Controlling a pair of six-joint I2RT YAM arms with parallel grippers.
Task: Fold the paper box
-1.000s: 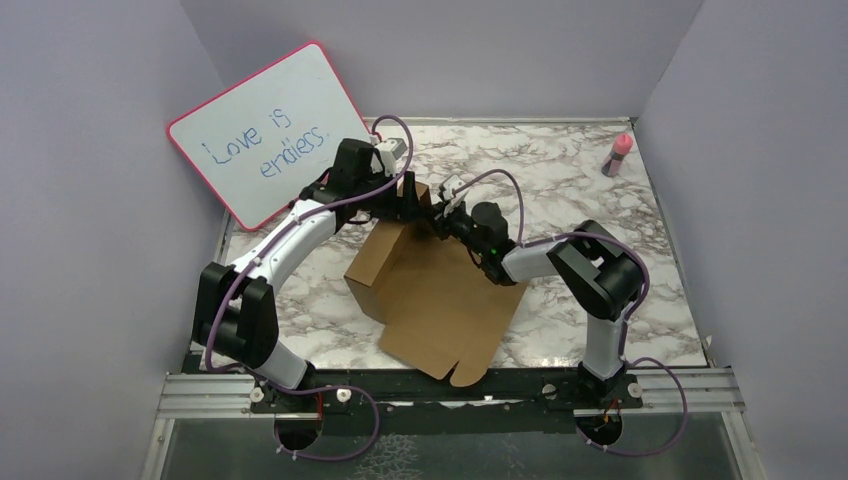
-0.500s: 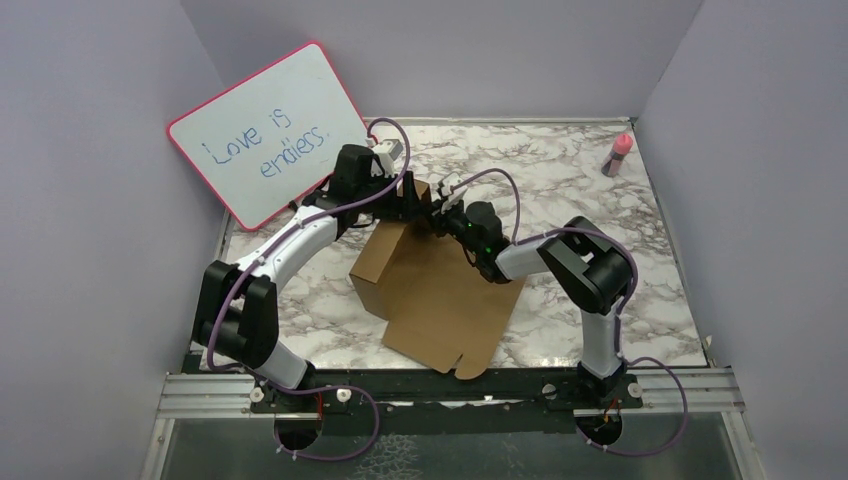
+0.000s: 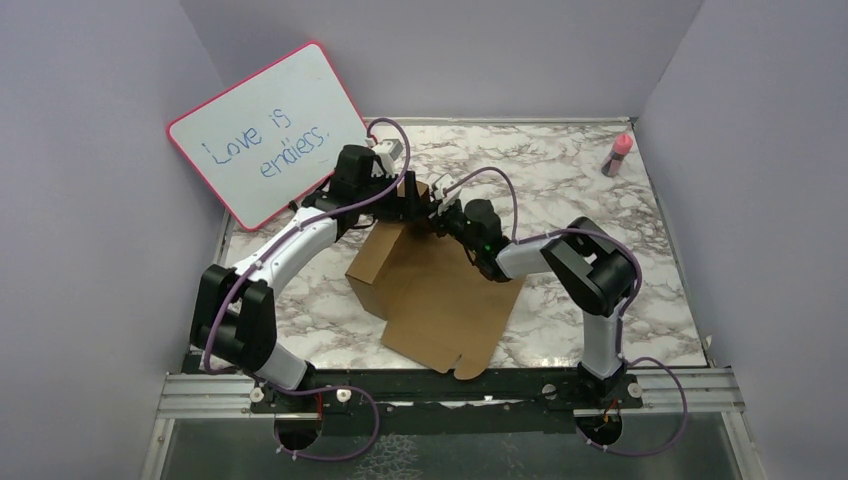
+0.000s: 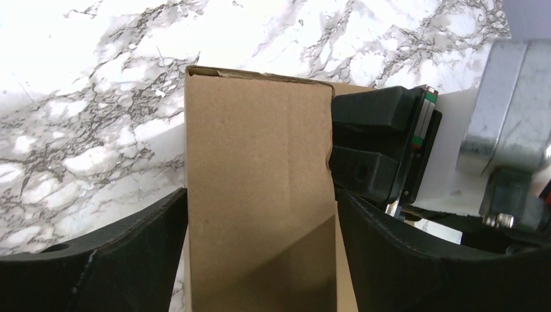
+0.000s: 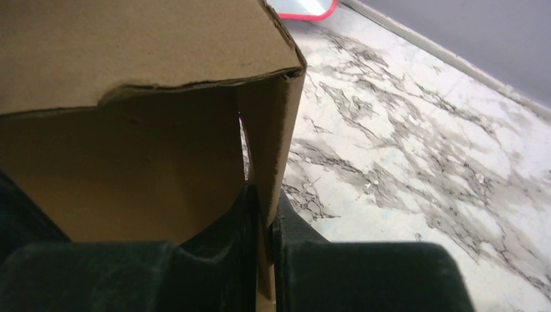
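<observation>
The paper box (image 3: 450,300) is a brown cardboard sheet, part folded, mid-table, with a raised wall on its left and an upright flap at the back. My left gripper (image 3: 405,198) is open at the top of that flap. In the left wrist view its jaws (image 4: 261,195) straddle the flap (image 4: 260,143), one at each side edge. My right gripper (image 3: 432,212) is right beside it, shut on a thin wall of the box. In the right wrist view the fingers (image 5: 263,201) pinch that wall's edge under a bent-over panel (image 5: 130,52). The right gripper's black body also shows in the left wrist view (image 4: 383,149).
A pink-framed whiteboard (image 3: 270,130) with writing leans on the back left wall, close behind the left arm. A pink bottle (image 3: 619,153) stands at the back right corner. Purple walls enclose the marble table (image 3: 600,230) on three sides.
My right gripper has edged left toward the left gripper, and the box has shifted slightly with it. The left arm has hardly moved.
</observation>
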